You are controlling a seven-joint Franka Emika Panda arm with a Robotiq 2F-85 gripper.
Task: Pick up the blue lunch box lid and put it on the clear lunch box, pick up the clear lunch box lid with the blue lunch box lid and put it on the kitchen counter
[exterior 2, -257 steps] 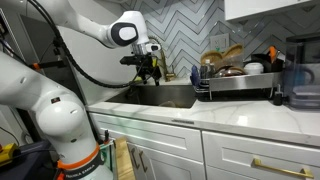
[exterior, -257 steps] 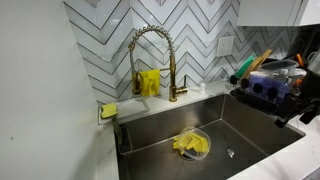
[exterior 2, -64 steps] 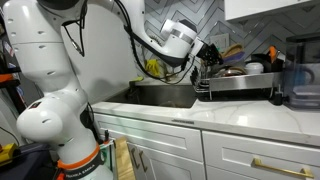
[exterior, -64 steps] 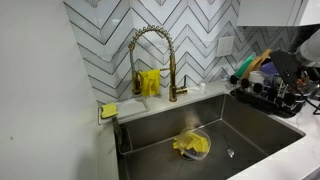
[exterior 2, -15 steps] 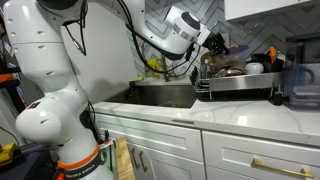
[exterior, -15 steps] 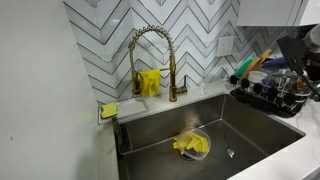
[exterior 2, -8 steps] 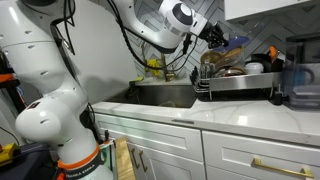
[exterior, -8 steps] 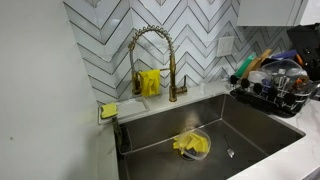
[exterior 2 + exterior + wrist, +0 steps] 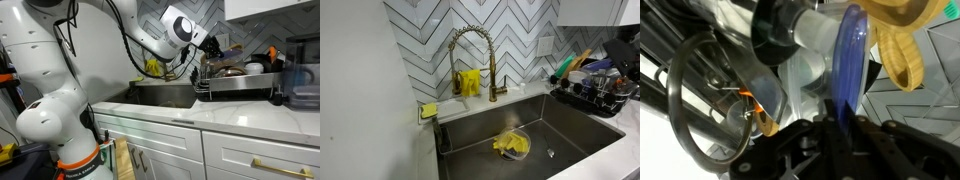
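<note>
Pincer (image 9: 840,128) pinches blue lid (image 9: 848,60), lid held on edge. Arm over rack (image 9: 236,88), beside sink (image 9: 480,132).

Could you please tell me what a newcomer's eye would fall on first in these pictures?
Probably the curved gold faucet against the herringbone tiles, above the steel sink where a clear container holds a yellow cloth. In the wrist view, the blue lunch box lid stands on edge between the dark fingers. In an exterior view the white arm reaches toward the dish rack.
</note>
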